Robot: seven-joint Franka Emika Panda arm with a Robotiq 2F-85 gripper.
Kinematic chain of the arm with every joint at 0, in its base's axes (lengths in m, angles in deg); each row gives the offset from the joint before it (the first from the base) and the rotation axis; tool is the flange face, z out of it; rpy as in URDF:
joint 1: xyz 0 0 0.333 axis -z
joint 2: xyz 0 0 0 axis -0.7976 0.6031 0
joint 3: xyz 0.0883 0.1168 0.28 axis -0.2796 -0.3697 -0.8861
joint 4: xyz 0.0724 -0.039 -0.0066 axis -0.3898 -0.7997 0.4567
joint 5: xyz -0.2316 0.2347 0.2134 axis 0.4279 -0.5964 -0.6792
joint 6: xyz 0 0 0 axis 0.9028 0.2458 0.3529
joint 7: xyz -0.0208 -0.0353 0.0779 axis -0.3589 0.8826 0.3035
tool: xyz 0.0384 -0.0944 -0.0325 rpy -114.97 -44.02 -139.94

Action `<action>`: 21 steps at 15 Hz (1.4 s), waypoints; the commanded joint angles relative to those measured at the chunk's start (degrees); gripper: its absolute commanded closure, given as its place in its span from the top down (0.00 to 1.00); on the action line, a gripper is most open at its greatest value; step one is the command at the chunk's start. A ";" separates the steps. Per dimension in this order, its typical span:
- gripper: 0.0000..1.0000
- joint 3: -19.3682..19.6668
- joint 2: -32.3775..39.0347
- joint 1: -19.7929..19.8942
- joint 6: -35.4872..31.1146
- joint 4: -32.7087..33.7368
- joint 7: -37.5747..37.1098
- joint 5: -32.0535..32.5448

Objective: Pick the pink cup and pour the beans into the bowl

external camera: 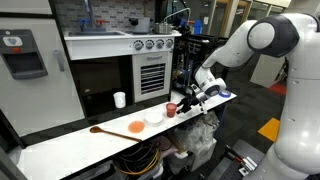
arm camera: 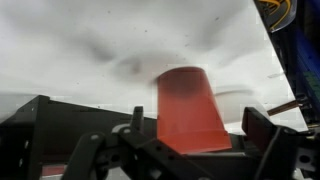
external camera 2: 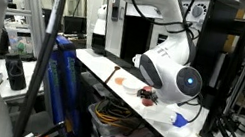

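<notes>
On the white tabletop (external camera: 60,140), near its front edge, pink cup (external camera: 171,109) standing just beside the shallow round white bowl (external camera: 153,117): short, smooth reddish plastic, with tapering walls in the wrist view. Gripper (arm camera: 197,125) released, its black fingers (arm camera: 262,128) just short of the cup. Cup contents not discernible, wrist view blurred, cup rim cut off behind the gripper body, and bowl interior too small to read in an exterior view.

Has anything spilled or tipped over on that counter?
Nothing stands out. The pink cup appears upright beside the white bowl, sitting just ahead of the open gripper. No spill shows on the counter.
</notes>
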 commanded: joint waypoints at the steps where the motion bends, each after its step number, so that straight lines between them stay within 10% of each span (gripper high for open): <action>1: 1.00 -1.26 1.80 0.94 1.24 1.87 2.94 -1.69; 19: 1.00 -2.90 6.64 0.31 2.09 6.44 4.83 -3.83; 21: 0.74 -2.88 6.96 0.26 2.07 6.83 5.26 -4.21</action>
